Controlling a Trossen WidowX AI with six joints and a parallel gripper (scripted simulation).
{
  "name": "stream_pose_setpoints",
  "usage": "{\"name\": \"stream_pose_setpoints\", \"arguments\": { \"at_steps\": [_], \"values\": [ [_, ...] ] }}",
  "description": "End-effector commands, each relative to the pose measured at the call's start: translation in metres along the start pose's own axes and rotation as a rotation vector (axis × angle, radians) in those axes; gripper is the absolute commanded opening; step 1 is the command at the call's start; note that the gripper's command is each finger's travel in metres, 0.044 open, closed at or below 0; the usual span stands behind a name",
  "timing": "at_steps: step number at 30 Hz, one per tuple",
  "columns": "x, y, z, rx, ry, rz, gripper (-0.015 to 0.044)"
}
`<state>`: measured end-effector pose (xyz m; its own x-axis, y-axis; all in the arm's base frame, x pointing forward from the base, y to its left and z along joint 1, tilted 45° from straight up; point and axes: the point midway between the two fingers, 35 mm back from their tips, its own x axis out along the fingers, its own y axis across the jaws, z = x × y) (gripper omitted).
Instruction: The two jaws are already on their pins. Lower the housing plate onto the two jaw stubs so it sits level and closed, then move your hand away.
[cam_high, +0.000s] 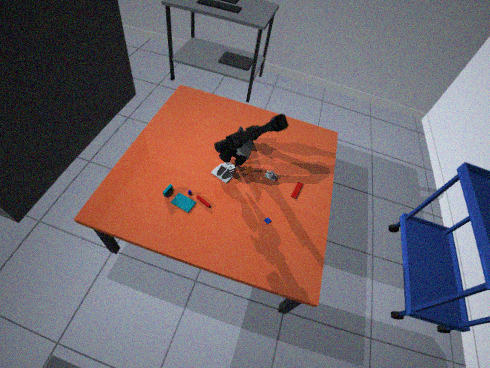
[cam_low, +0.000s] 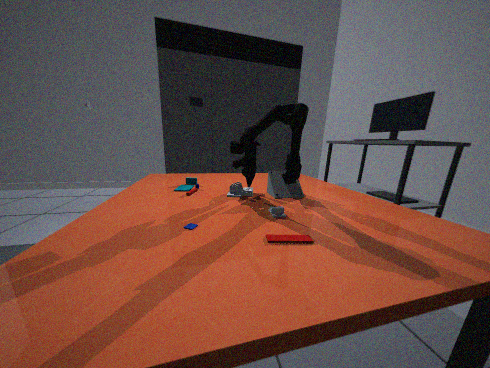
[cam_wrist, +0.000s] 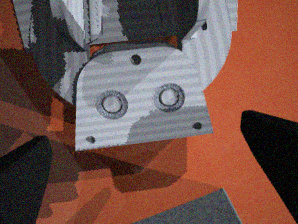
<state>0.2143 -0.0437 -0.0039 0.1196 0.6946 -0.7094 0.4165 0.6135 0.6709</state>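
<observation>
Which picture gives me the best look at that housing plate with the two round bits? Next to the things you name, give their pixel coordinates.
The wrist view: the housing plate (cam_high: 229, 165) (cam_low: 248, 191) (cam_wrist: 145, 117) fills its middle, showing both ringed stubs and three small holes. The top view shows only a tiny pale patch beside the arm; the exterior view, a small pale piece below the gripper (cam_low: 249, 185), without detail.

Non-task items on and around an orange table (cam_high: 150, 150) (cam_low: 125, 300).
Blue cart (cam_high: 432, 270), lower R of top view; desk (cam_high: 260, 19) (cam_low: 420, 143) w/ monitor (cam_low: 402, 114), R in exterior view; red block (cam_high: 297, 190) (cam_low: 289, 239), blue piece (cam_high: 268, 220) (cam_low: 190, 226), teal slab (cam_high: 183, 202) (cam_low: 184, 188) on tabletop.
</observation>
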Motion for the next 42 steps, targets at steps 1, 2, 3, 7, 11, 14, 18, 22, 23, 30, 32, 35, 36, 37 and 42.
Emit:
{"name": "stream_pose_setpoints", "arguments": {
  "at_steps": [1,2,3,7,11,14,18,22,23,30,32,35,36,37,42],
  "values": [
    [-0.034,0.001,-0.002,-0.01,-0.008,-0.005,0.044],
    [-0.034,0.001,-0.002,-0.01,-0.008,-0.005,0.044],
    [-0.034,0.001,-0.002,-0.01,-0.008,-0.005,0.044],
    [-0.029,0.0,0.0,-0.002,-0.015,0.0,0.044],
    [-0.068,-0.004,-0.009,-0.006,-0.01,-0.007,0.044],
    [-0.084,-0.005,-0.015,-0.008,-0.007,-0.007,0.044],
    [-0.084,-0.005,-0.015,-0.008,-0.007,-0.007,0.044],
    [-0.084,-0.005,-0.015,-0.008,-0.007,-0.007,0.044],
    [-0.084,-0.005,-0.015,-0.008,-0.007,-0.007,0.044],
    [-0.084,-0.005,-0.015,-0.008,-0.007,-0.007,0.044],
    [-0.084,-0.005,-0.015,-0.008,-0.007,-0.007,0.044],
    [-0.084,-0.005,-0.015,-0.008,-0.007,-0.007,0.044],
    [-0.084,-0.005,-0.015,-0.008,-0.007,-0.007,0.044],
    [-0.084,-0.005,-0.015,-0.008,-0.007,-0.007,0.044],
    [-0.084,-0.005,-0.015,-0.008,-0.007,-0.007,0.044]
  ]
}}
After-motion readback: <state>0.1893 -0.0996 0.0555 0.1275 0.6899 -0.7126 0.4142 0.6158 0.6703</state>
